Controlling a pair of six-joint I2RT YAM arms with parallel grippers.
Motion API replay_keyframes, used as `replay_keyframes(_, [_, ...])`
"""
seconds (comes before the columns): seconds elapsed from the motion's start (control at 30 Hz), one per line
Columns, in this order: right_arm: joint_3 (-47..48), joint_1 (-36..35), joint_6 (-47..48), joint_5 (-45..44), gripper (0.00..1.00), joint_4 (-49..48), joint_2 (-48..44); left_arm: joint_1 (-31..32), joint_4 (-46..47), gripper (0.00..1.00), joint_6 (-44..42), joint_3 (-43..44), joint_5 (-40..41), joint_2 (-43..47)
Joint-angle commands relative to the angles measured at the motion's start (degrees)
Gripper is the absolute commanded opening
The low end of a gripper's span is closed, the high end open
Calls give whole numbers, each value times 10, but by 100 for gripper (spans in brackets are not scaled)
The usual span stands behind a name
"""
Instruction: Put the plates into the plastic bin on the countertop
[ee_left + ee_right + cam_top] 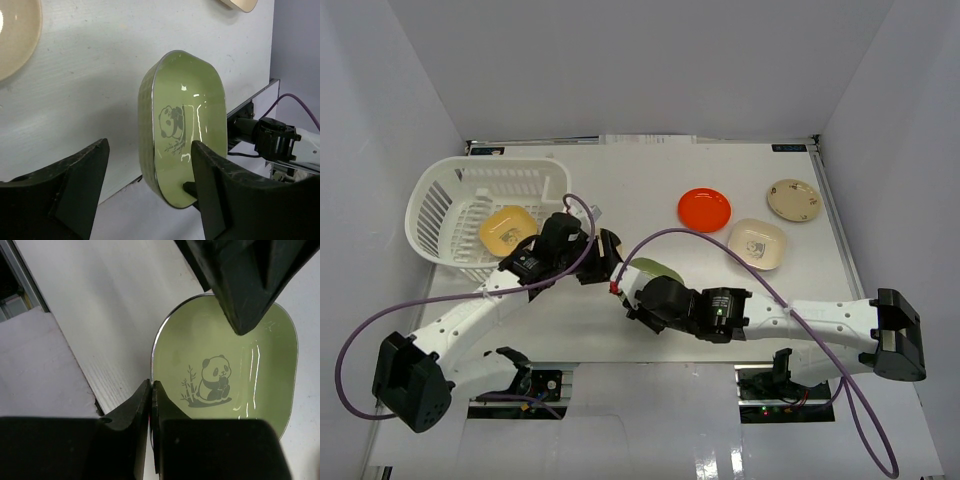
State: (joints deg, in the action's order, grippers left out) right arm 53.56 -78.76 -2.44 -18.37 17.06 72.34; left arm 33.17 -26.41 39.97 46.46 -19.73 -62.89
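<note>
**Green plate held up between the two hands, a step short of the bin**

The right hand (pixel 628 286) had its two fingers pressed almost together on the rim of the green plate (pixel 656 270). In the right wrist view the pinch (pixel 151 390) sat at the plate's (pixel 225 375) near-left edge, beside the panda print. The plate was off the desk (pixel 650 180), standing on edge over the middle of the near side.

The left hand (pixel 592 256) was spread wide and gripped nothing. In its own camera the gap between its fingers (pixel 150 150) faced the plate (pixel 182 125) directly. The plate's long axis ran up and down, across the line on which the fingers would close. Its hollow face was turned toward the right finger. That finger overlapped the plate's lower rim in the picture, but whether it touched could not be told.

The plastic bin (pixel 420 210) lay on the left of the desk with a yellow plate (pixel 508 229) inside, close beside the left hand and well apart from the right arm's base. The left arm was therefore the nearer carrier. This looked like a pass from right to left, needing only a short advance and a squeeze across the rim.

An orange-red plate (pixel 704 208) and two cream plates (pixel 757 243) waited on the right.
</note>
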Motion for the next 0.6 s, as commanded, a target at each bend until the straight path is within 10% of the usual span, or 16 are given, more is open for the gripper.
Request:
replay_keyframes(0.0, [2, -6, 11, -21, 8, -46, -12, 22, 42, 66, 10, -14, 15, -21])
replay_keyframes(0.13, [-5, -10, 10, -32, 8, -53, -19, 32, 49, 52, 10, -22, 21, -44])
replay_keyframes(0.27, [-9, -11, 7, -47, 9, -55, -29, 33, 45, 12, 6, -7, 43, -43])
replay_keyframes(0.57, [-21, -12, -54, -89, 92, -33, -119, 24, -34, 0, -26, 124, 178, -41])
